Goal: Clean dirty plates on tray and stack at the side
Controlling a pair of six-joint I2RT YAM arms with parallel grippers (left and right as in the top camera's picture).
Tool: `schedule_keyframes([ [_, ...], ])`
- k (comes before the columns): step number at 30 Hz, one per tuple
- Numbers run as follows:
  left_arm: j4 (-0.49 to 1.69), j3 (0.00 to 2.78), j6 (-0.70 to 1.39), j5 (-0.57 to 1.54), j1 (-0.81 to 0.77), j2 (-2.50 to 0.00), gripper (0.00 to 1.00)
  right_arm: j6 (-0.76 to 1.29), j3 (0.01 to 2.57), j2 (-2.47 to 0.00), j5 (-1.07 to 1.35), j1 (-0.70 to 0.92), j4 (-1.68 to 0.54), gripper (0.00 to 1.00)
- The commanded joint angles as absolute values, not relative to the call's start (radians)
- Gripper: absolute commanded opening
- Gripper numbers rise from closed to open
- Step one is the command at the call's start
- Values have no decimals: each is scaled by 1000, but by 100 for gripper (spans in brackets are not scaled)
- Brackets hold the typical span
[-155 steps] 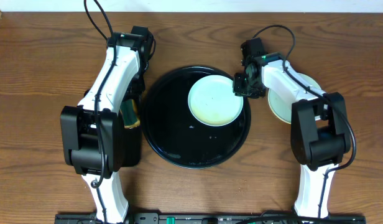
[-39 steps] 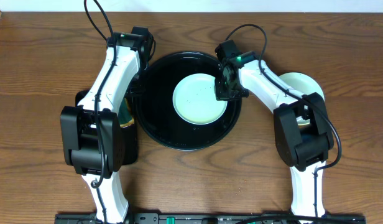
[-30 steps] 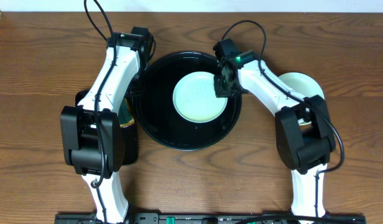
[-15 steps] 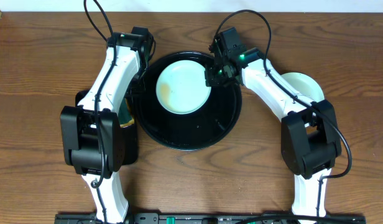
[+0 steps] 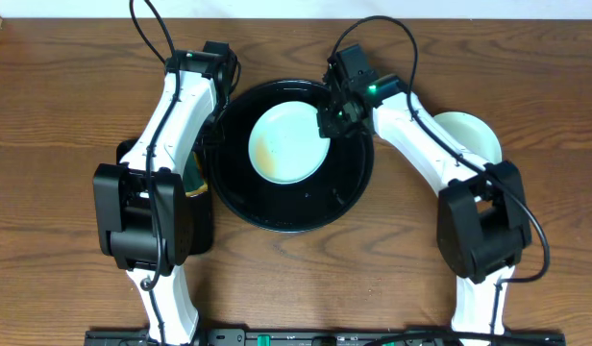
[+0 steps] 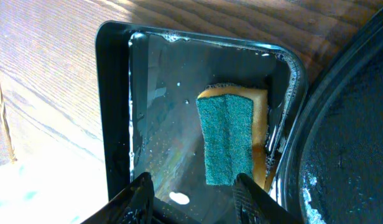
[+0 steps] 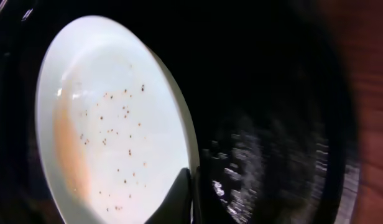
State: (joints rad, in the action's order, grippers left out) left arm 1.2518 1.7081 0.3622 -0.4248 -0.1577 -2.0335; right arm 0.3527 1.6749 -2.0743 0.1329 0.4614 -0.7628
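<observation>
right gripper [image 5: 327,120] is pinched shut on the rim of the plate [image 5: 286,144], moving it about over the tray [image 5: 277,216]. a brown smear and specks show it's not clean yet. left gripper [image 6: 194,199], jaws apart and empty, hangs over the sponge [image 6: 232,140] in the small tray [image 6: 117,112], apparently lined up to grab it. the side stack [image 5: 474,130] sits by the right arm.

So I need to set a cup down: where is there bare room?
Bare wood in front of the round tray, between the arm bases, and left of the left arm. Crowded: the plate in the right fingers, the sponge tray by the left fingers, the other plate at right.
</observation>
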Motion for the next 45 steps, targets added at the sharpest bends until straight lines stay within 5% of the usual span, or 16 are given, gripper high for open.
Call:
schedule_keyframes([
  [1, 1255, 1705, 361, -427, -154, -2022, 43, 320, 1683, -1991, -44, 458, -789, 2],
  [6, 1248, 1705, 361, -427, -154, -2022, 43, 274, 1683, -1913, -211, 456, -817, 2],
  [12, 1244, 1705, 361, -427, -154, -2022, 49, 313, 1683, -1909, -105, 451, -905, 2],
  [15, 1245, 1705, 361, -427, -154, -2022, 49, 352, 1683, -1960, -29, 450, -928, 31],
  [16, 1245, 1705, 361, -427, -154, -2022, 49, 364, 1683, -1983, -4, 453, -929, 51],
  [17, 1245, 1705, 361, -427, -154, -2022, 49, 369, 1683, -2017, 56, 461, -925, 82],
  [19, 1245, 1705, 361, -427, -154, -2022, 50, 369, 1683, -2046, 104, 473, -915, 99],
  [23, 1245, 1705, 361, -427, -154, -2022, 50, 369, 1683, -2077, 183, 501, -854, 99],
  [26, 1245, 1705, 361, -427, -154, -2022, 50, 263, 1683, -2080, 226, 532, -781, 2],
  [27, 1245, 1705, 361, -427, -154, -2022, 50, 267, 1683, -2080, 226, 538, -772, 4],
  [28, 1245, 1705, 361, -427, -154, -2022, 50, 276, 1683, -2080, 227, 543, -768, 16],
  [29, 1245, 1705, 361, -427, -154, -2022, 50, 276, 1682, -2080, 224, 548, -764, 37],
  [30, 1246, 1705, 361, -427, -154, -2022, 50, 276, 1680, -2081, 225, 550, -762, 79],
  [31, 1248, 1705, 361, -427, -154, -2022, 50, 278, 1678, -2082, 225, 551, -764, 95],
  [45, 1251, 1705, 361, -427, -154, -2022, 50, 543, 1673, -2163, 64, 521, -876, 99],
])
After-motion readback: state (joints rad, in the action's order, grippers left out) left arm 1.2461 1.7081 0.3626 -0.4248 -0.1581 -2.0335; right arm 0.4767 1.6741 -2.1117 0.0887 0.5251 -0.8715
